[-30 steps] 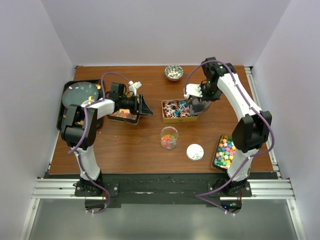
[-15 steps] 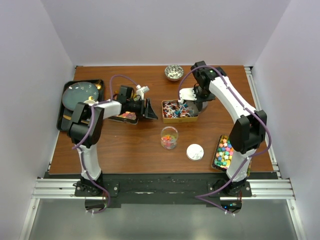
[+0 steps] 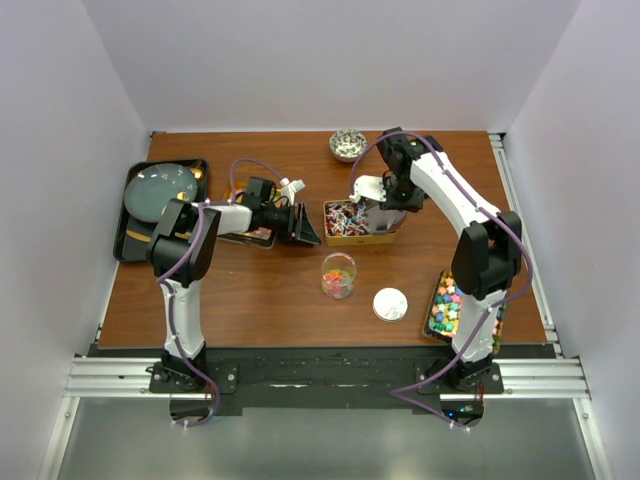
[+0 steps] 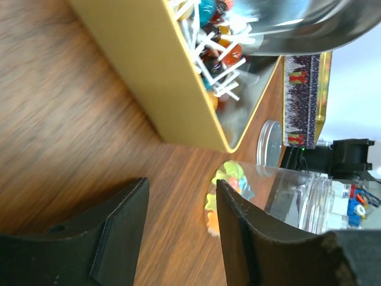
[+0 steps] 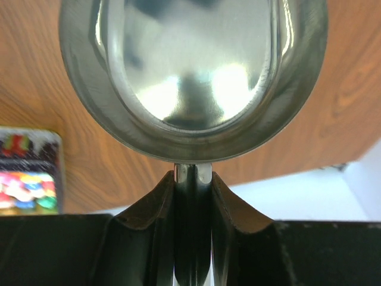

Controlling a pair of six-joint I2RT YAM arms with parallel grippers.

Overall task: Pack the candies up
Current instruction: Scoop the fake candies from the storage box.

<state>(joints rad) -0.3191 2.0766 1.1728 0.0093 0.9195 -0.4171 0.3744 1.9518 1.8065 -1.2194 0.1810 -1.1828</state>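
Though unclear from above, right end effector (image 5: 191, 179) pinches a steel scoop (image 5: 193, 77).

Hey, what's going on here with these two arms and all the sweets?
The right arm's fingers grip a shiny metal scoop by its handle, holding it over the gold tin of wrapped candies. The left arm's fingers are open and empty, low beside that tin. A clear jar with a few sweets stands nearby, lid off.

Overhead from behind, whole worktop (image 3: 270, 300). Left wrist sideways, close on the tin (image 4: 149, 77) of candies (image 4: 217, 50), shared with overhead. Right wrist against scoop (image 5: 193, 77).
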